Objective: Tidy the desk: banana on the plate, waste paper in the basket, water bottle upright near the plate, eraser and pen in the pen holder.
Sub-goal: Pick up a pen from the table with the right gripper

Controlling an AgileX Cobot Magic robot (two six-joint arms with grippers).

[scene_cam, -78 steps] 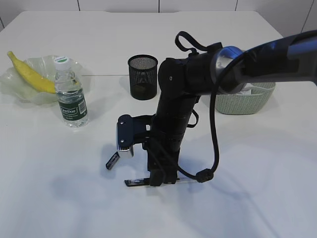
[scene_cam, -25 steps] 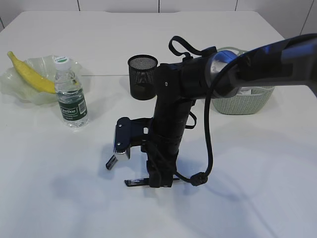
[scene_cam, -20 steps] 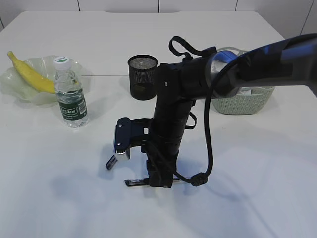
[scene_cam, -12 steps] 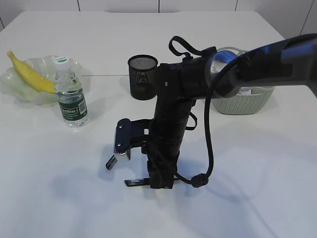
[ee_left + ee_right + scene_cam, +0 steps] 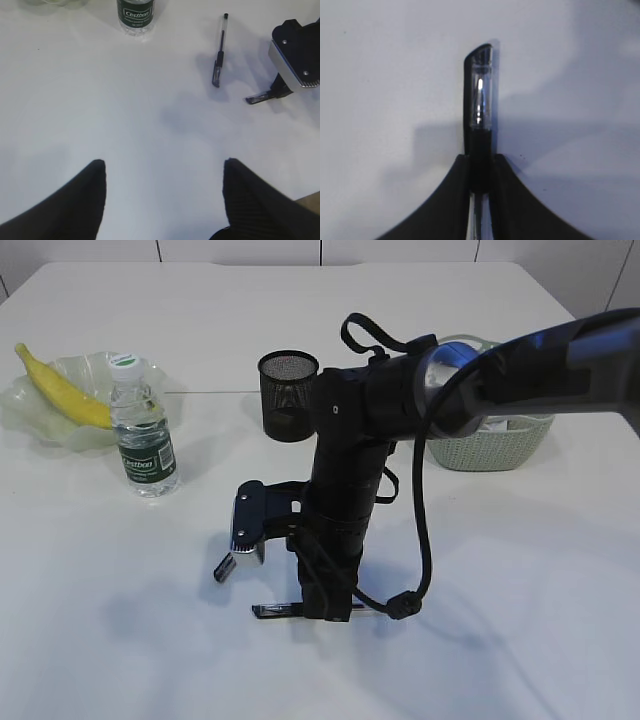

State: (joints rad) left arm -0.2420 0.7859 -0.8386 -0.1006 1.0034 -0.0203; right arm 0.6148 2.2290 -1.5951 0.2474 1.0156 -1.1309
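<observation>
With our right gripper [image 5: 479, 172] pinched on the pen [image 5: 479, 115] lying on the desk [image 5: 120, 640], left gripper [image 5: 162, 200] gaping empty, we should lift straight, keeping it level for the pen holder [image 5: 288, 395].

My left gripper [image 5: 164, 187] hangs over bare white desk [image 5: 125, 115], fingers [image 5: 75, 200] spread wide, nothing between them. Far ahead: base of the water bottle [image 5: 135, 15] with its green label. A pen [image 5: 220, 50] lies right of it. The other arm's wrist camera [image 5: 295, 60] shows at right edge.
</observation>
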